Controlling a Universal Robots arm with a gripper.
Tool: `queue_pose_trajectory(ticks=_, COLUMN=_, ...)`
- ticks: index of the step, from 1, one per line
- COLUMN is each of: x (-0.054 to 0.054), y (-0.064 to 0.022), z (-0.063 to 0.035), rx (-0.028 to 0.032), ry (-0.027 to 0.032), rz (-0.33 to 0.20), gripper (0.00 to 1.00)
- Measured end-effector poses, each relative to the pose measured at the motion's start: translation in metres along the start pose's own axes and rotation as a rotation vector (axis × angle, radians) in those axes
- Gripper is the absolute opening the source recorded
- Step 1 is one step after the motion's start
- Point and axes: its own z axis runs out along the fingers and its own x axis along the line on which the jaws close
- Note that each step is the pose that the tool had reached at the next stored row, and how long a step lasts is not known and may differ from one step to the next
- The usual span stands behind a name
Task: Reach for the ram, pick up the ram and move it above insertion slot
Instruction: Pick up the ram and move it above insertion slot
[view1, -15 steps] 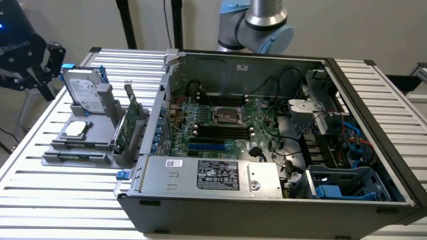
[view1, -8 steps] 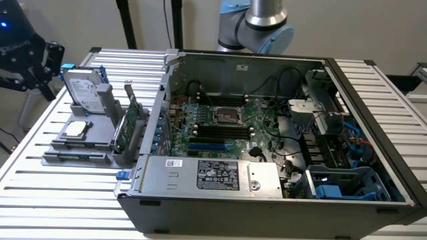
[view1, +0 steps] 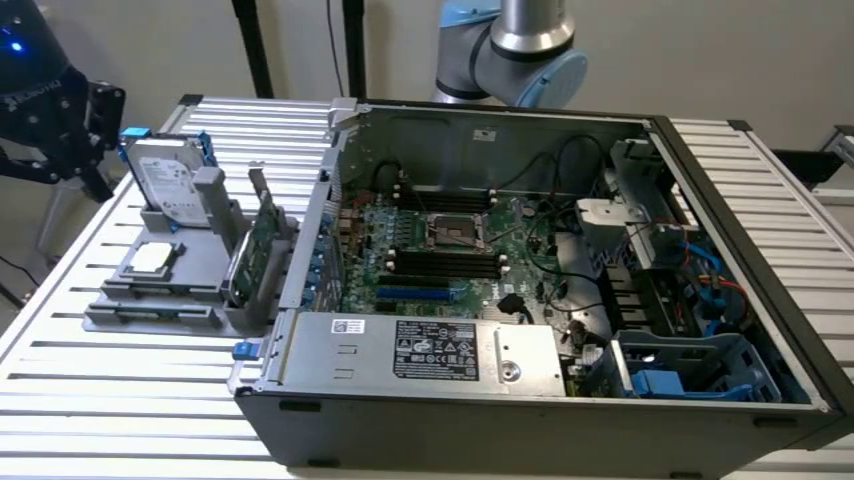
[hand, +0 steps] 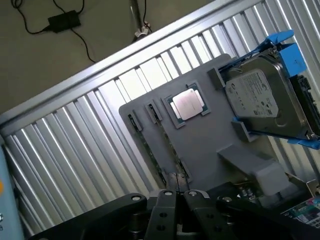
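Edge-on in the grey holder, at the exterior view's left of the case, the ram is barely a thin strip, hard to make out, near the processor and hard drive. The gripper hovers at the holder's edge, fingers drawn together, empty. The insertion slot lies inside the case.

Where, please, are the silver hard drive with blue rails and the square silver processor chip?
Silver hard drive (hand: 257, 100): wrist view, its label face.
Square silver processor chip (hand: 187, 105): wrist view, its lid centre.
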Motion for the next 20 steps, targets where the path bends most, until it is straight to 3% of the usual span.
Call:
queue_pose_trajectory(ticks=8, x=0.0000, y=0.0000, z=0.0004, rx=0.0021, ry=-0.0025, rz=-0.146, gripper=0.11)
queue_pose_trajectory(ticks=20, x=0.0000, y=0.0000, z=0.0014, rx=-0.0008, ry=-0.0038, rz=-0.364, gripper=0.11)
